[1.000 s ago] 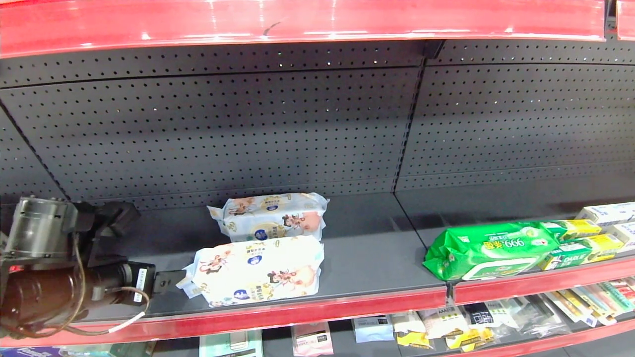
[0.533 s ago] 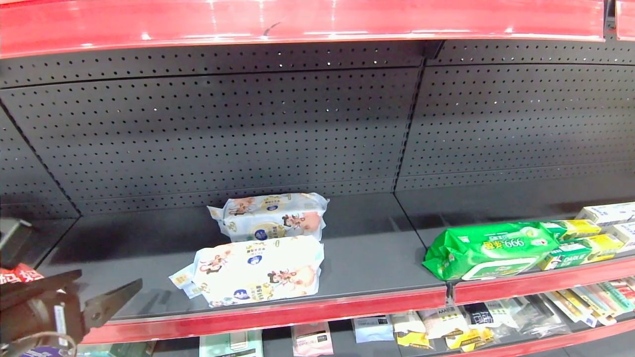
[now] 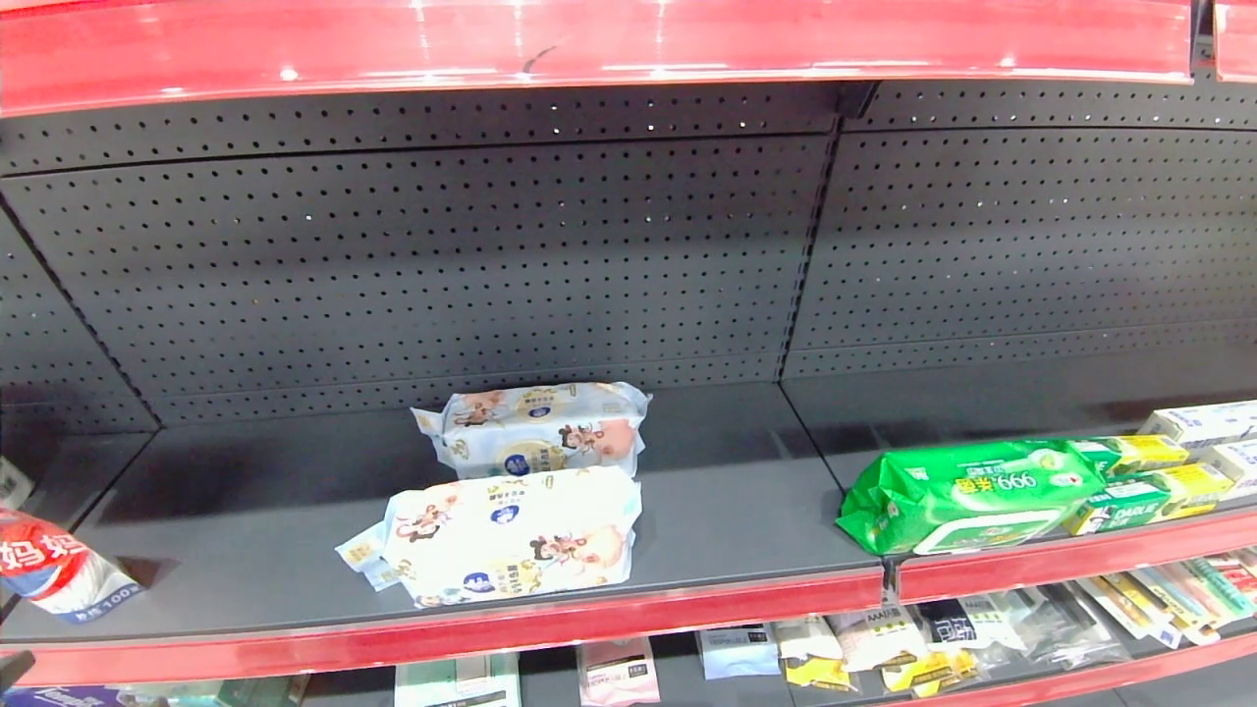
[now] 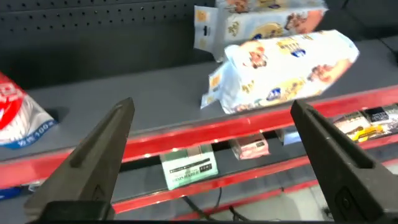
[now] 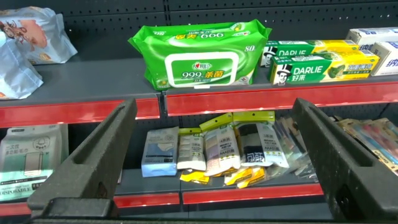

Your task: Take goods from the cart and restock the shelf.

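The near pack (image 3: 511, 535), a white film-wrapped pack printed with cartoon figures, lies flat on the shelf (image 3: 589, 617) close behind its red front rim, long side along the rim; the far pack (image 3: 535, 427), of the same kind, lies just behind it toward the perforated back panel (image 3: 442, 255); whether the two touch I cannot tell. Both look light and soft, the contents likely to yield under pressure and the glossy film likely to slip; a hold across the short width at mid-body would probably sit best, since the crimped flap at the near pack's left end looks too flimsy to carry it; a hard squeeze could dent the pack rather than break anything.

The left pincer (image 4: 212, 104) hangs out on the near side of the rim, facing these packs, its fingers spread wide with nothing between them; the right pincer (image 5: 216, 102) is likewise spread and empty, facing the bay to the right.

At the shelf's left end, near the rim, sits a red-and-white pack (image 3: 49, 579), well apart from the white ones; in the right bay a green wet-wipe pack (image 3: 967, 494) lies at the rim, with toothpaste boxes (image 3: 1144, 471) just to its right; small packets (image 3: 884, 648) fill the shelf below.
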Robot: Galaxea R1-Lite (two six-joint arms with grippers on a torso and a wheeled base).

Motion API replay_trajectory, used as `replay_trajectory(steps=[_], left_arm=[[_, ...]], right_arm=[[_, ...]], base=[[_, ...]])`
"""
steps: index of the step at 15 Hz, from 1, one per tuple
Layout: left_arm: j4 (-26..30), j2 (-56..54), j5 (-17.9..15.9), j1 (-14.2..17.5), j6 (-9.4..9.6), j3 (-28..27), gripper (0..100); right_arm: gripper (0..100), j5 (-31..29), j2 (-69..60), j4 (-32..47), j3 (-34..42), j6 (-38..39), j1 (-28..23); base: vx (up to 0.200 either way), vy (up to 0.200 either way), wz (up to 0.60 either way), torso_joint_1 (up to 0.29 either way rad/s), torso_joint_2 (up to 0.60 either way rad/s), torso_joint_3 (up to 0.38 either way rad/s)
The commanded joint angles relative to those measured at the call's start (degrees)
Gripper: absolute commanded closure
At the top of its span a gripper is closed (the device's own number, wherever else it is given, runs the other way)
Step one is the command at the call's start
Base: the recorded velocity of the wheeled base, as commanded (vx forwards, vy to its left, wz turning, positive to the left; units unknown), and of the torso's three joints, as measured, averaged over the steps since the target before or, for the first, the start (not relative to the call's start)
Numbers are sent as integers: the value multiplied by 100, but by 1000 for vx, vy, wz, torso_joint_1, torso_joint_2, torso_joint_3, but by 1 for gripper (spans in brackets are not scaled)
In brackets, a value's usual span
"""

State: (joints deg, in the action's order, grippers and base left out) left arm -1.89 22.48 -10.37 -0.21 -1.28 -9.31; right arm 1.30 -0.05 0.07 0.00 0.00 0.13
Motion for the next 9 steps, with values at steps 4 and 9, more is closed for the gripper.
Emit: replay_trajectory(steps=[4, 9], left_arm=[[532, -2125, 202, -23, 207, 641, 0], [136, -2248, 1152, 21, 163, 843, 0]], right_arm=[[0, 1, 5, 1, 0, 0, 4], [0, 1, 5, 1, 0, 0, 4]], base=[[0, 0, 0, 0, 0, 0], [0, 0, 0, 0, 0, 0]])
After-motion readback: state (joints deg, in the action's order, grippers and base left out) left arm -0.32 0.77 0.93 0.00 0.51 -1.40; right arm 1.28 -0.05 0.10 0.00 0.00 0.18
